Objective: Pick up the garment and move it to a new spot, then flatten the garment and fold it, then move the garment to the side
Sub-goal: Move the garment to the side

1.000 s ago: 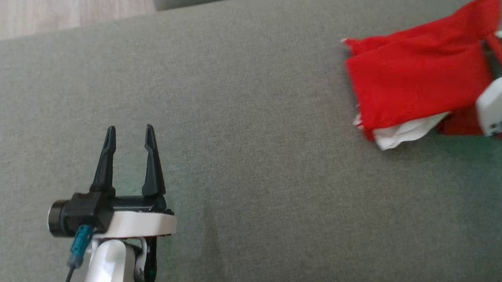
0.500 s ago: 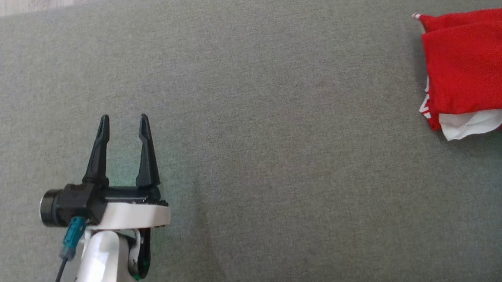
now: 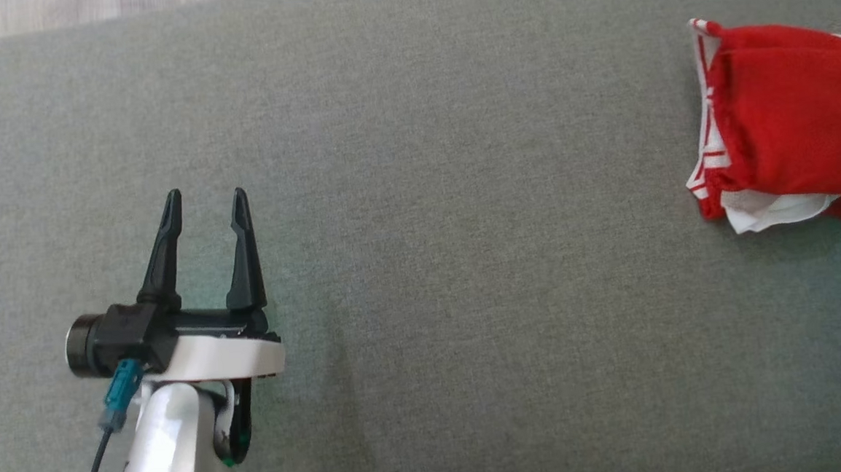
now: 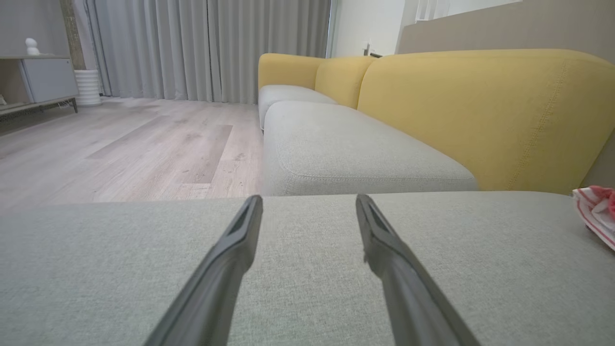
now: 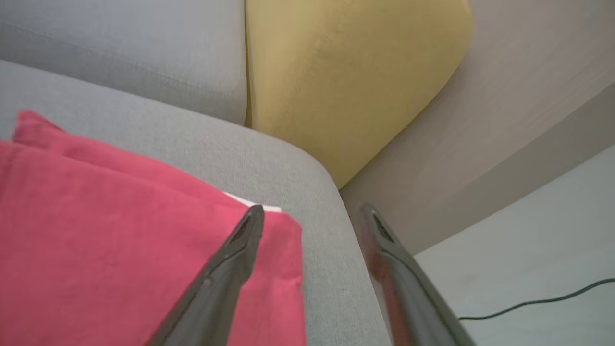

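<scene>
The garment (image 3: 786,126) is red with white trim, folded into a bundle at the far right of the grey cushion (image 3: 427,228). Its striped edge shows at the right of the left wrist view (image 4: 596,211). In the right wrist view the garment (image 5: 120,240) lies flat on the cushion's corner. My right gripper (image 5: 312,216) hangs just above that corner, open, with nothing between its fingers. My left gripper (image 3: 203,202) rests open and empty over the cushion at the lower left, far from the garment, and shows again in the left wrist view (image 4: 307,202).
A yellow sofa backrest (image 4: 480,110) and a second grey seat (image 4: 346,149) stand beyond the cushion. Wood floor (image 4: 120,144) lies to the left. The cushion's right edge drops to a pale floor (image 5: 528,250) with a dark cable (image 5: 538,302).
The right gripper has opened and let go of the garment, which now lies on the cushion. The garment sits farther right in the head camera's view. The left arm stays put.
</scene>
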### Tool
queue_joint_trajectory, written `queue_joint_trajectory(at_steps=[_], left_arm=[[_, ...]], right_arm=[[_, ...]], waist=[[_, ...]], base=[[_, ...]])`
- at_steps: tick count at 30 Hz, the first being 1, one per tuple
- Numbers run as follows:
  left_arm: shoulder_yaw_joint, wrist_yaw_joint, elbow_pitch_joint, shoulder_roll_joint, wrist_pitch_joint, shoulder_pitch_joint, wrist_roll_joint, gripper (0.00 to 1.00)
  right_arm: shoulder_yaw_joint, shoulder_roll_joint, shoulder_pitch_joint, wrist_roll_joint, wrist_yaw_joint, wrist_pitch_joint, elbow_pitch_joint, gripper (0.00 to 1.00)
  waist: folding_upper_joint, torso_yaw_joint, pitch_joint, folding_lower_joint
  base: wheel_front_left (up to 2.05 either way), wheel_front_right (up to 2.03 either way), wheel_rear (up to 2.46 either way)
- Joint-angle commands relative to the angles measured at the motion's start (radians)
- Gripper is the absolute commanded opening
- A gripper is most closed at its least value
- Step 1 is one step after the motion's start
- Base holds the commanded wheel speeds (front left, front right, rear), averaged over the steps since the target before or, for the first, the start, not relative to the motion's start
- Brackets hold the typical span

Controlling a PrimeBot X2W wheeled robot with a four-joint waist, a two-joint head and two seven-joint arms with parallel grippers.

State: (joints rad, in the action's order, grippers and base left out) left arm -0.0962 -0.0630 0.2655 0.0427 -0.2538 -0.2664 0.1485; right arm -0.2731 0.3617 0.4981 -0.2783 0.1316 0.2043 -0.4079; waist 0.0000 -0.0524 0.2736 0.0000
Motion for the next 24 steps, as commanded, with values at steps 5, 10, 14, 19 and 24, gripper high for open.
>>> queue_joint_trajectory(at_steps=[5, 10, 14, 19, 24], left_arm=[[0.027, 0.006, -0.026, 0.008, -0.008, -0.022, 0.007, 1.0], [0.027, 0.022, -0.037, 0.008, -0.008, -0.003, 0.019, 1.0], [0.035, 0.035, -0.05, 0.008, -0.008, 0.019, 0.033, 1.0], [0.036, 0.048, -0.06, 0.008, -0.008, 0.052, 0.047, 1.0], [0.024, 0.062, -0.069, 0.008, -0.008, 0.098, 0.057, 1.0]], right_arm=[[0.058, -0.049, 0.022, -0.002, -0.001, -0.001, 0.13, 1.0], [0.113, -0.13, 0.031, 0.058, -0.001, -0.032, 0.193, 1.0], [0.149, -0.216, 0.026, 0.107, -0.001, -0.091, 0.219, 1.0], [0.145, -0.298, -0.012, 0.196, -0.001, -0.17, 0.226, 1.0], [0.187, -0.311, -0.116, 0.35, -0.001, -0.247, 0.213, 1.0]], waist=[[0.0, 0.011, -0.058, 0.0], [0.0, 0.03, -0.113, 0.0], [0.0, 0.047, -0.153, 0.0], [0.0, 0.069, -0.195, 0.0], [0.0, 0.089, -0.231, 0.0]], base=[[0.0, 0.0, 0.0], [0.0, 0.0, 0.0], [0.0, 0.0, 0.0], [0.0, 0.0, 0.0], [0.0, 0.0, 0.0]])
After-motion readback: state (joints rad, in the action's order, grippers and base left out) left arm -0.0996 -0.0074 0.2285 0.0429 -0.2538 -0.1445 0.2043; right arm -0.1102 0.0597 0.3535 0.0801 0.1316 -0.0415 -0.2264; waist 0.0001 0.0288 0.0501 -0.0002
